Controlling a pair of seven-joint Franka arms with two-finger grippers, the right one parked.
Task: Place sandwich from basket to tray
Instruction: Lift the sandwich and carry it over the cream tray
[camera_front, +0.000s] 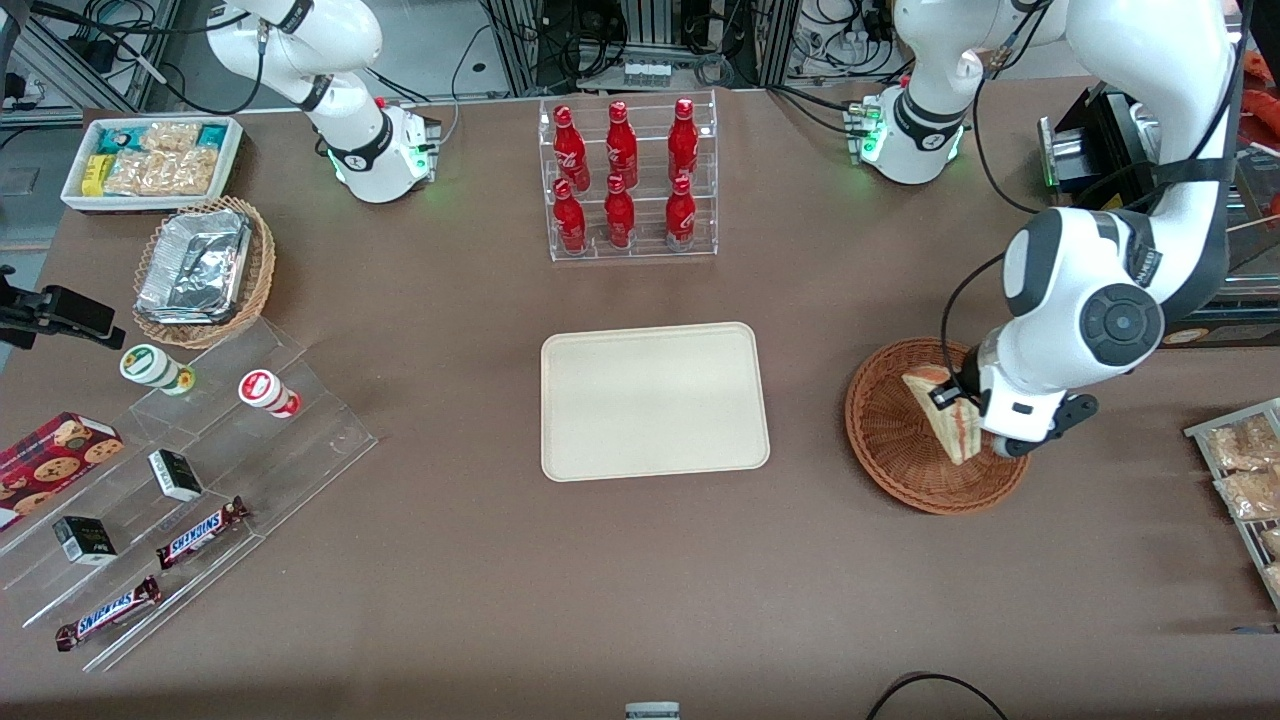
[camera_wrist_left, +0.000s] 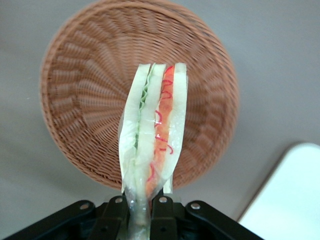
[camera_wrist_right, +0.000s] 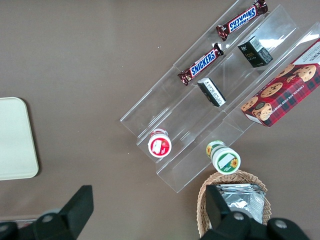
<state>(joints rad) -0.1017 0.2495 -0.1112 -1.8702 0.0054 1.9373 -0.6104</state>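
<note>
The sandwich (camera_front: 942, 412), a wrapped wedge of pale bread with red-orange and green filling (camera_wrist_left: 154, 135), hangs in my left gripper (camera_front: 962, 405), which is shut on its wrap edge (camera_wrist_left: 139, 210). It is lifted above the round reddish-brown wicker basket (camera_front: 890, 440), whose woven floor (camera_wrist_left: 90, 95) shows below it with nothing else inside. The cream tray (camera_front: 654, 400) lies flat at the table's middle, bare, beside the basket toward the parked arm's end; one corner (camera_wrist_left: 285, 200) shows in the left wrist view.
A clear rack of red bottles (camera_front: 627, 180) stands farther from the front camera than the tray. Snack packets on a rack (camera_front: 1245, 470) lie at the working arm's end. Toward the parked arm's end are a foil-lined basket (camera_front: 205, 272), a clear stepped stand (camera_front: 190, 500) with snacks, and a white box (camera_front: 150, 160).
</note>
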